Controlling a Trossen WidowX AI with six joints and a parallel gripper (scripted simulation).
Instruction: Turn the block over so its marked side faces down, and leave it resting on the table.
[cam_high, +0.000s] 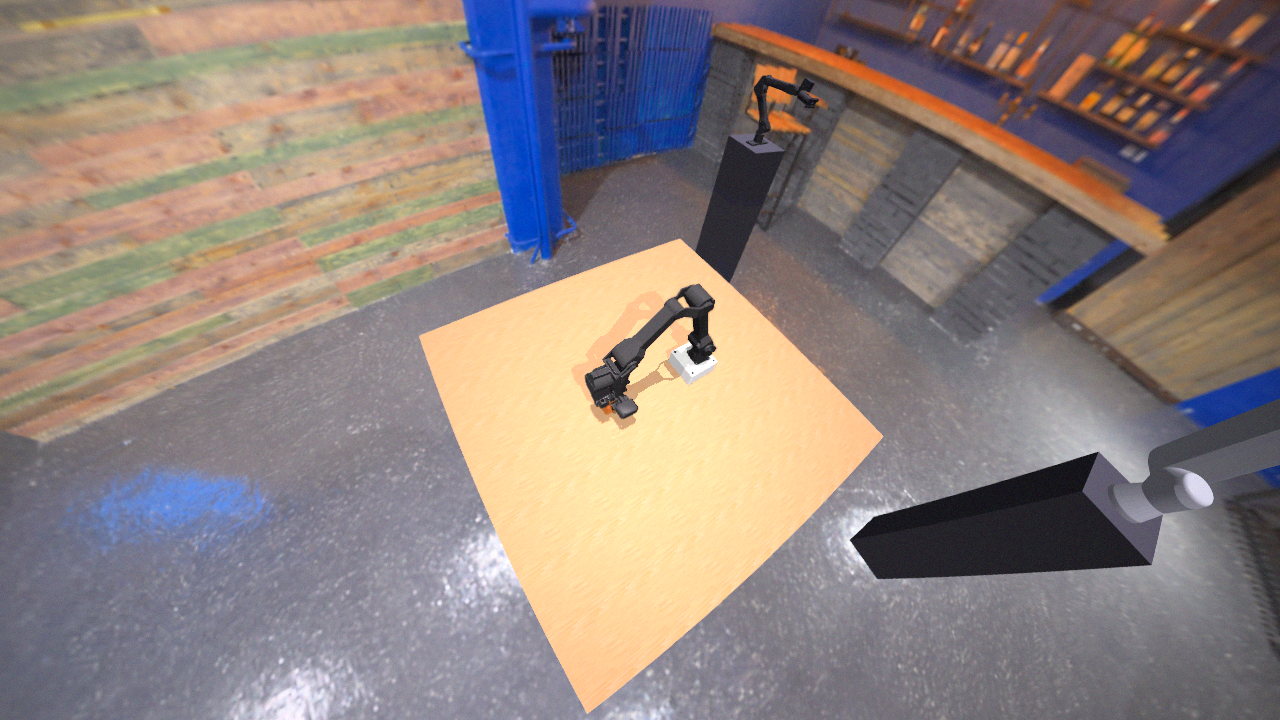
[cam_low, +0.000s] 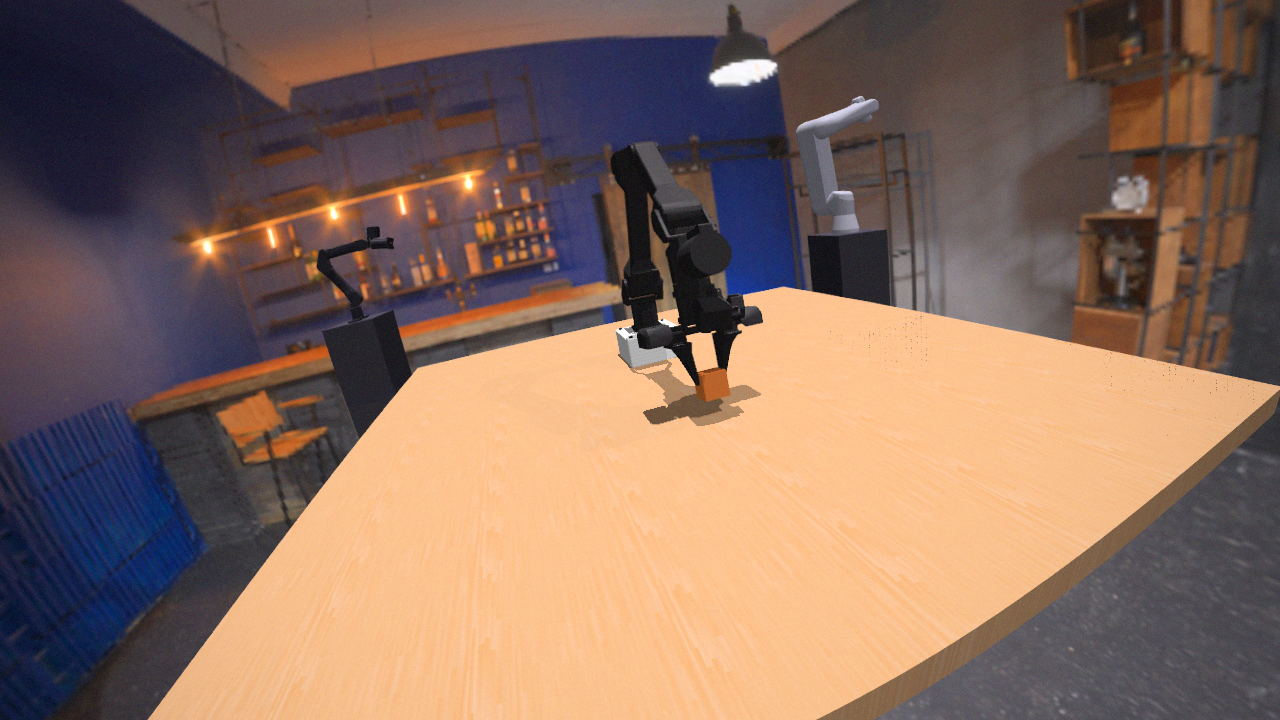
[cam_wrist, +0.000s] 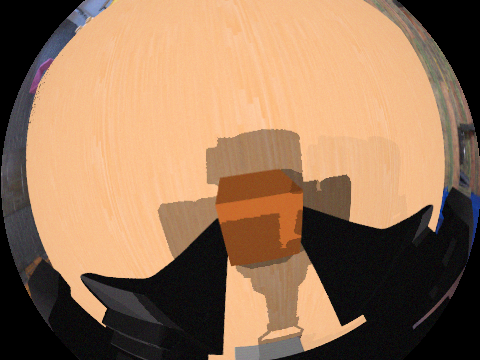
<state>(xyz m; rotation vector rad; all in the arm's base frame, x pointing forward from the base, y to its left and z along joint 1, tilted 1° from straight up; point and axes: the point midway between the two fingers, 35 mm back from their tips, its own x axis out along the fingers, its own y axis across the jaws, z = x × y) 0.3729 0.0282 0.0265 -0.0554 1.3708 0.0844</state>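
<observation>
Clamped on an orange cube-shaped block (cam_high: 608, 409) (cam_low: 713, 385) (cam_wrist: 261, 220), the black two-fingered gripper (cam_high: 614, 402) (cam_low: 709, 371) (cam_wrist: 259, 219) has its grasp made, just over the pale wooden table (cam_high: 644, 573) (cam_low: 626, 555) (cam_wrist: 150, 90). Turning and setting down seemingly remain; no mark can be made out.

Matte-black jointed arm (cam_high: 650, 333) (cam_low: 633, 205), cylindrical housings, tapered black pincer (cam_high: 613, 407) (cam_low: 709, 371) (cam_wrist: 259, 219) fingers.

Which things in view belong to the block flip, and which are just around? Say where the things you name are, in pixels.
Part of the job:
- orange block (cam_high: 608, 410) (cam_low: 713, 385) (cam_wrist: 260, 225), held in the hand (cam_high: 612, 408) (cam_low: 712, 368) (cam_wrist: 259, 219)
- black arm (cam_high: 651, 333) (cam_low: 637, 214)
- table (cam_high: 644, 537) (cam_low: 626, 555) (cam_wrist: 175, 75)

Just around:
- small black arm on a pedestal (cam_high: 762, 107) (cam_low: 336, 272)
- grey arm on a pedestal (cam_high: 1145, 497) (cam_low: 815, 170)
- wooden chair (cam_high: 783, 122) (cam_low: 288, 445)
- bottles (cam_high: 1132, 44) (cam_low: 487, 226)
</observation>
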